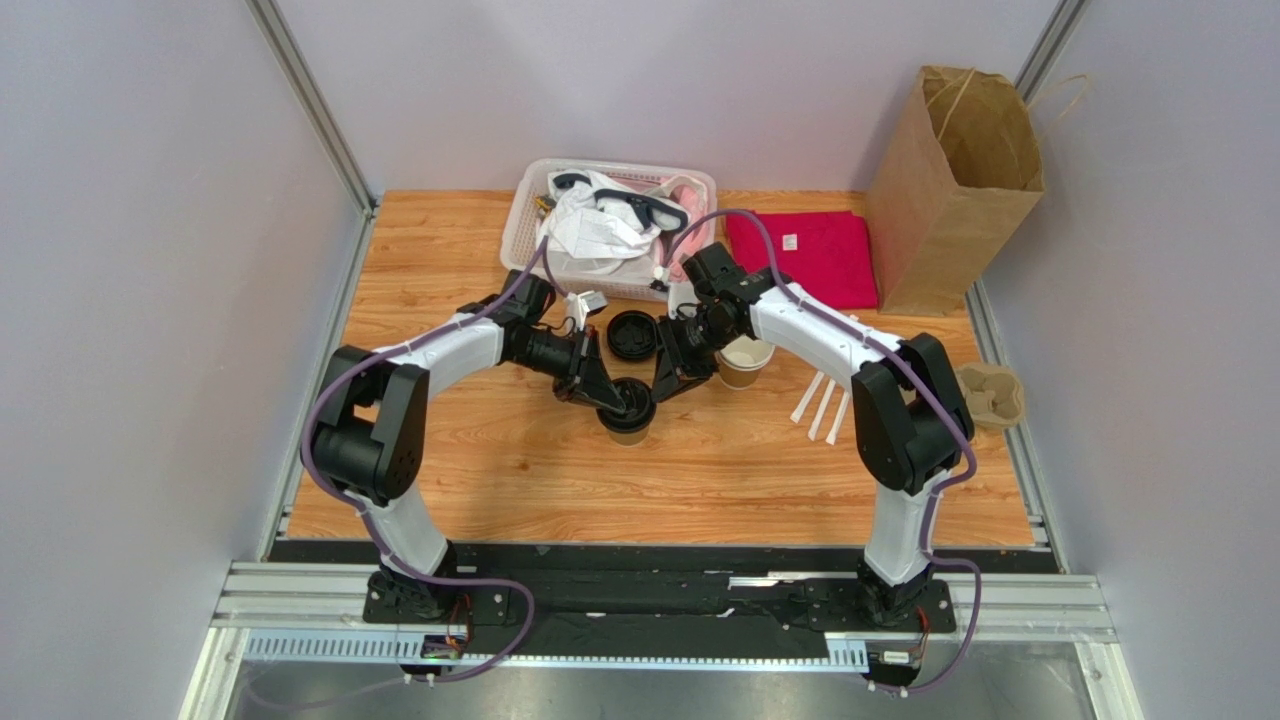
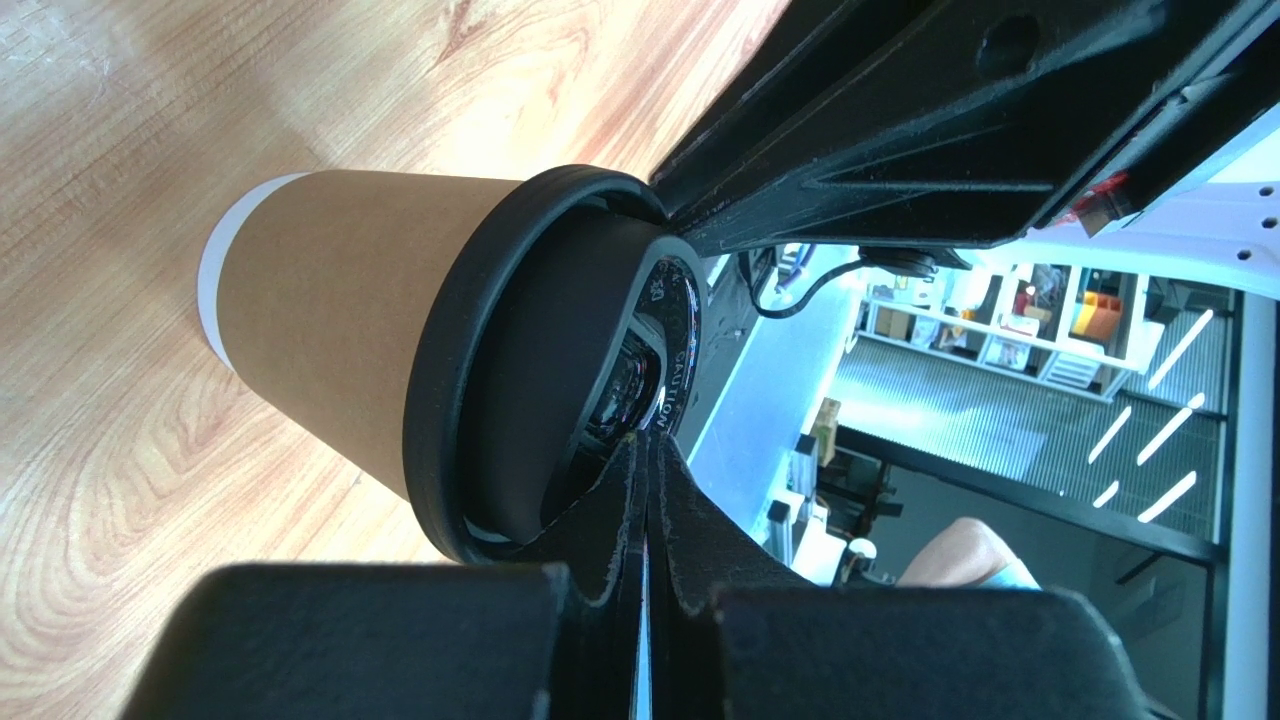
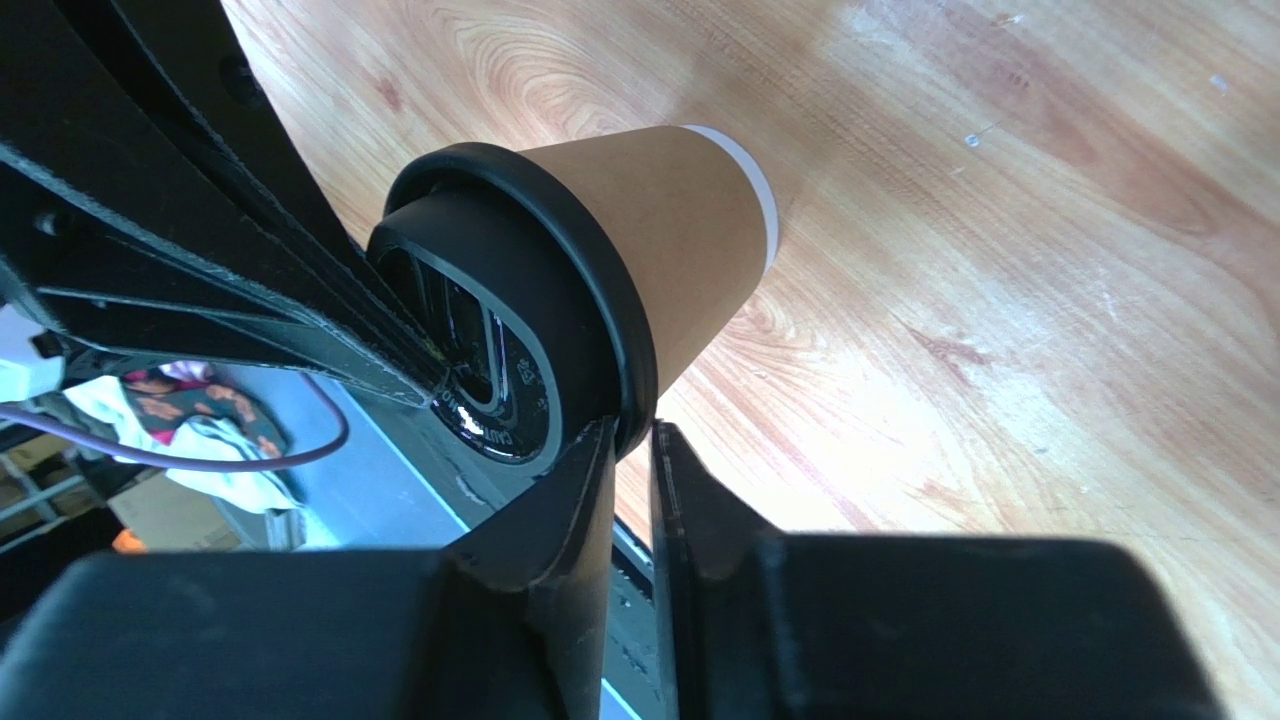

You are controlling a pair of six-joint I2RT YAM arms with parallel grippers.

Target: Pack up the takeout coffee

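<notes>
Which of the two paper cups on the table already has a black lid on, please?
The cup nearer the arm bases wears the lid; the other cup, farther back beneath the right arm, stands open-topped.

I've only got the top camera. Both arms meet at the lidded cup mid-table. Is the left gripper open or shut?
Observer: Shut. In the left wrist view the left gripper has its fingers pressed together, tips against the black lid.
Operator: And the right one?
Observer: The right gripper is nearly closed, its fingertips parting beside the lid's rim.
Operator: Is the lid seated?
Observer: It looks so: where visible, its rim wraps the top of the takeout coffee evenly.
</notes>
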